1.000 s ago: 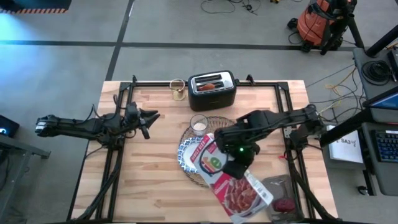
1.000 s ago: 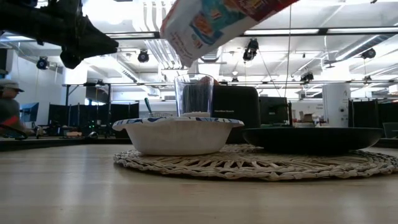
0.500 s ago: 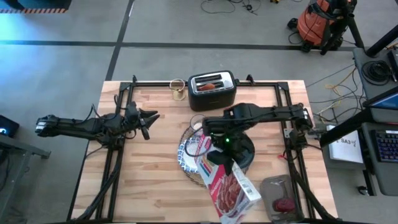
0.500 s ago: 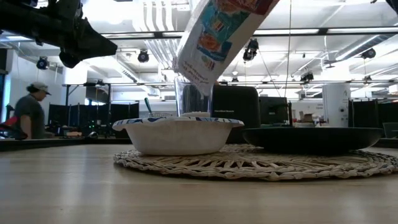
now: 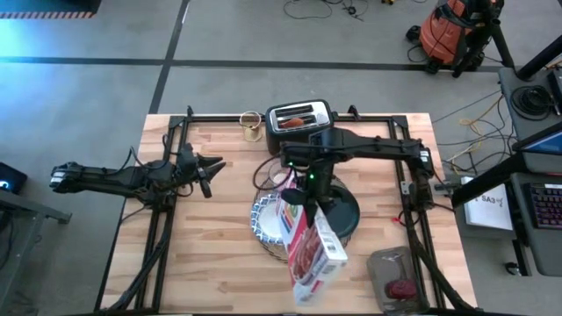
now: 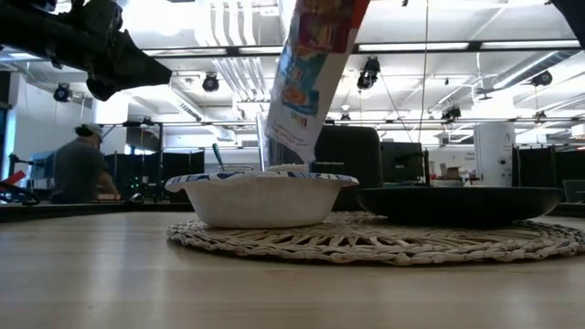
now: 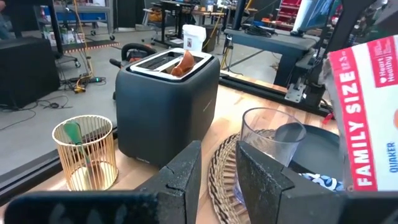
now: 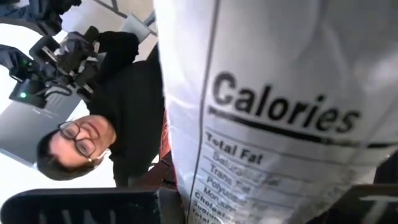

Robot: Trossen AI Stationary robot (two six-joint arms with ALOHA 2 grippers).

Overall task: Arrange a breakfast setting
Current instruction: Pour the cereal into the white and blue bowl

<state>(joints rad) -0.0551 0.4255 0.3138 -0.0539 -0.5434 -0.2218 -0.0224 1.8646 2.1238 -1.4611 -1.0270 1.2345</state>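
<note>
A round woven placemat [image 5: 263, 189] lies mid-table. On it rest a blue-and-white bowl [image 5: 266, 219], a dark teal plate [image 5: 344, 213] and a clear glass [image 7: 271, 138]. My right gripper [image 5: 304, 198] is shut on a red-and-white cereal box [image 5: 312, 250], tipped steeply above the bowl [image 6: 260, 196]. The box's lower end [image 6: 294, 137] hangs just over the bowl's rim. My left gripper [image 5: 216, 163] waits left of the mat, above the table, its fingers [image 7: 186, 177] a little apart and empty. A brown baked piece [image 7: 184, 62] stands in the toaster's slot. My right gripper pinches the cereal box between its two fingers, coming from above and from the far side, by the part of the box well above its lower end [image 5: 297, 211]. The nutrition panel [image 8: 280, 93] fills its wrist view. The box is lifted clear, lower end over the bowl.
A black toaster [image 5: 299, 125] and a gold wire cup [image 5: 251, 125] stand at the far edge. A clear packet with something red [image 5: 399, 279] lies at the near right. A person [image 6: 78, 169] walks in the room behind. Bare wood lies left of the mat.
My right gripper has gone toward the table's far left, over the mat, and has turned. The cereal box has tipped from a slant to nearly upright, and its lower end has come down toward the bowl.
</note>
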